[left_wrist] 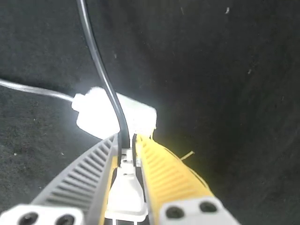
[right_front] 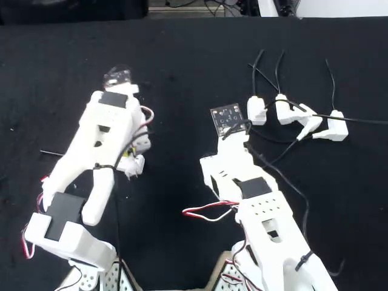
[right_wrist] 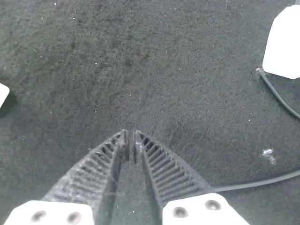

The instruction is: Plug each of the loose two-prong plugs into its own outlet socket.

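Now | we hold plug clamped in left gripper, its long axis along the jaws | socket just ahead of tips | right gripper closed, empty; we judge it farther.

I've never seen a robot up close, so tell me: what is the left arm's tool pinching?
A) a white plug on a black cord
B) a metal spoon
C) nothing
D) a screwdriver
A: the left wrist view shows the left tool shut on a white plug, its black cord running past a white socket.
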Robot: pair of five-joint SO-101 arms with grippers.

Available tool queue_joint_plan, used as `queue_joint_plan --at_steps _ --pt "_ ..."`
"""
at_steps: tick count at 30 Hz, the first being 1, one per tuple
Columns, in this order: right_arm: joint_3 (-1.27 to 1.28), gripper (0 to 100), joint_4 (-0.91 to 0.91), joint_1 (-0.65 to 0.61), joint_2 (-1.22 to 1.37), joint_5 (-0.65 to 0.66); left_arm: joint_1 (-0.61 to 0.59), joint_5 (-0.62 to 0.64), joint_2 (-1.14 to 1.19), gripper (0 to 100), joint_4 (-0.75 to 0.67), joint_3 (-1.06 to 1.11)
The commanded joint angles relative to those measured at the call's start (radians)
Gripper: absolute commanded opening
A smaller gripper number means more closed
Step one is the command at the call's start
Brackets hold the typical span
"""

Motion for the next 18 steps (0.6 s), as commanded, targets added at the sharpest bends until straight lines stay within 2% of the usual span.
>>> queue_joint_plan --at_steps 1,9,18 --pt "-0.021 1.8 -0.018 0.014 -0.021 -0.006 0.064 -0.002 -0.052 3 -0.034 0.004" --pt "-0.022 1.8 -0.018 0.02 -0.025 -0.008 0.136 -0.002 -0.052 3 -0.133 0.073" --pt "-0.024 1.7 -0.018 0.02 -0.025 -0.008 0.157 -0.002 -0.052 3 -0.144 0.07"
